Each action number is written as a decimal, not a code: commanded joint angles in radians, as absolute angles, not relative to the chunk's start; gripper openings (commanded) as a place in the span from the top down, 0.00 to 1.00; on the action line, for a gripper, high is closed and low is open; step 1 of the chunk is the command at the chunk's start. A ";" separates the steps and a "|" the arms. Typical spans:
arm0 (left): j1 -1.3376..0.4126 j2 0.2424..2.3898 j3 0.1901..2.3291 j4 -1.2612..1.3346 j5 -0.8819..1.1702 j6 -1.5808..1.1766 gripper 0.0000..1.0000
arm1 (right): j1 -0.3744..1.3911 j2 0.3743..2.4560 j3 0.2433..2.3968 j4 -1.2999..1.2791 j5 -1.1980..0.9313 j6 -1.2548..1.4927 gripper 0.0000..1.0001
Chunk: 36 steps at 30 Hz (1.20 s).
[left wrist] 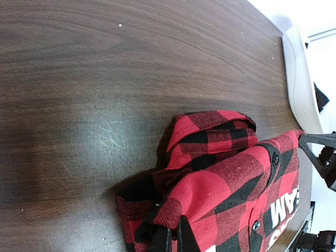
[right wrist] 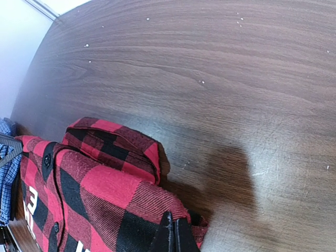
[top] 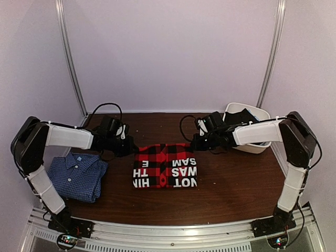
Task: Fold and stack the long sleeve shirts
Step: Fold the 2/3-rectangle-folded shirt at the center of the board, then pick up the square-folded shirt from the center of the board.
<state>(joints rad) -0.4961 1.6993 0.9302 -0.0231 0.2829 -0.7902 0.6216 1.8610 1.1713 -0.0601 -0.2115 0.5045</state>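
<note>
Red-and-black plaid flannel shirt (top: 165, 167) lies folded into a rectangle at the middle of the table (top: 236, 184), white block lettering (top: 178, 176) face up on its near part. Blue fine-check collared shirt (top: 77, 176) sits folded near the left edge, collar up, well apart from the plaid one. White bin (top: 253, 148) stands at the far right corner with dark items inside; cannot tell what they are.

Left gripper (left wrist: 172, 237) is at the far left corner of the plaid bundle, jaws closed on the fabric edge; right gripper (right wrist: 174, 234) is at the far right corner, jaws likewise closed on red-black cloth. Both wrist views show the fingertips sunk into the layered fold, with a folded flap of plaid bunched just beyond.

Pinching both far corners at once likely holds the layers together and the edge straight. Judged step: the end of a fold, with both grippers about to let go of the cloth at the far edge. Stack not yet made; both shirts look folded, so the task seems well along. Risk: layers slip from the pinch and the fold opens; the next move is to open both grippers and release the cloth.
</note>
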 commanded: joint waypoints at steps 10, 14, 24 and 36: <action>-0.448 1.733 1.077 -0.103 0.252 -0.680 0.47 | 0.598 1.841 1.231 -0.137 -0.119 0.493 0.71; -0.451 1.706 1.070 -0.118 0.271 -0.668 0.50 | 0.636 1.803 1.251 -0.184 -0.076 0.483 0.59; -0.554 1.723 1.050 -0.088 0.303 -0.702 0.67 | 0.752 1.874 1.326 -0.192 -0.115 0.498 0.68; -0.542 2.015 1.275 -0.103 0.283 -0.684 0.76 | 0.714 2.113 1.505 -0.211 -0.165 0.470 0.72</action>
